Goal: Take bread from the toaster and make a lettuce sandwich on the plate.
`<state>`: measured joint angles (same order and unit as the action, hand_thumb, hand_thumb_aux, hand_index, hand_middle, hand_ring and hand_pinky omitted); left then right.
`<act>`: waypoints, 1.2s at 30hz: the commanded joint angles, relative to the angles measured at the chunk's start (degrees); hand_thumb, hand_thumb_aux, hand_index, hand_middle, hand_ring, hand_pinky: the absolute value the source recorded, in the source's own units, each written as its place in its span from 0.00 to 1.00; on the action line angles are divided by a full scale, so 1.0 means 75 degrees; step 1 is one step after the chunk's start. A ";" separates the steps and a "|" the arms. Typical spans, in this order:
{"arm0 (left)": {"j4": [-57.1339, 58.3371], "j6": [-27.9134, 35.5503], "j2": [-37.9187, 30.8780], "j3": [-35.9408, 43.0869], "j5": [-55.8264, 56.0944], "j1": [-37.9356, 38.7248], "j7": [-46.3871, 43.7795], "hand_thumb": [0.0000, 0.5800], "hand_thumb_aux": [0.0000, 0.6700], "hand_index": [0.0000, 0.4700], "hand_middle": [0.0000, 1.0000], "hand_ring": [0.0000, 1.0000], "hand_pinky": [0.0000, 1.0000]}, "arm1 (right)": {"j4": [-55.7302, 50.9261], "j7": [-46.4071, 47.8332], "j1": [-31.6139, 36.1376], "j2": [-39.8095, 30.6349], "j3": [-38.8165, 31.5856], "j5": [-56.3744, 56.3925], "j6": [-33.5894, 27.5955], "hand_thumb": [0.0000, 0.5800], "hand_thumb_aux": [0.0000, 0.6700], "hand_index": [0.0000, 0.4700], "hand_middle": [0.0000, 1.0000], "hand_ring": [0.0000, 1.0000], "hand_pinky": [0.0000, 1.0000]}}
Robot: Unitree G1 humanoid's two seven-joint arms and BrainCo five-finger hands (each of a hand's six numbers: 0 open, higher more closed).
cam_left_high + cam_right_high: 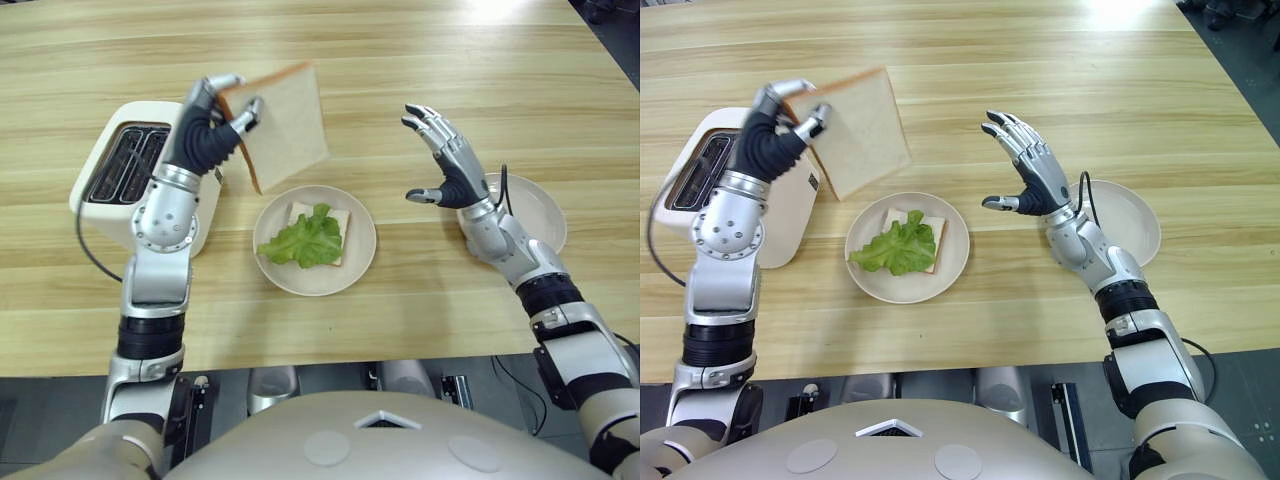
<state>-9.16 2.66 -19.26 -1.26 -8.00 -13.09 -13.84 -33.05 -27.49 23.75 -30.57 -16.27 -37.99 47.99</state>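
Left hand (210,125) pinches slice (290,120) by its edge, raised between toaster (97,208) and plate (357,264); probably the top piece for lettuce (305,240) on base bread (340,220). Right hand (450,170) is spread and empty, off to the side, leaving the drop path free.

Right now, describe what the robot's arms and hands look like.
Both arms are silver metal segments with black bands at the joints. The left hand and right hand have silver fingers on black palms. A thin black cable loops by the right wrist; a round silver cap sits on the left forearm.
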 commanded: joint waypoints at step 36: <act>0.4693 0.0216 -0.0386 0.1620 0.0463 -0.1788 -0.3441 1.00 1.00 0.98 1.00 1.00 1.00 | 0.0836 0.2323 -0.0646 0.0439 -0.1460 -0.0792 0.0685 0.00 0.00 0.00 0.00 0.00 0.00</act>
<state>25.88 4.29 -21.63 11.31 -4.49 -25.97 -39.69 -27.50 -11.24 19.36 -27.27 -26.31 -43.78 53.09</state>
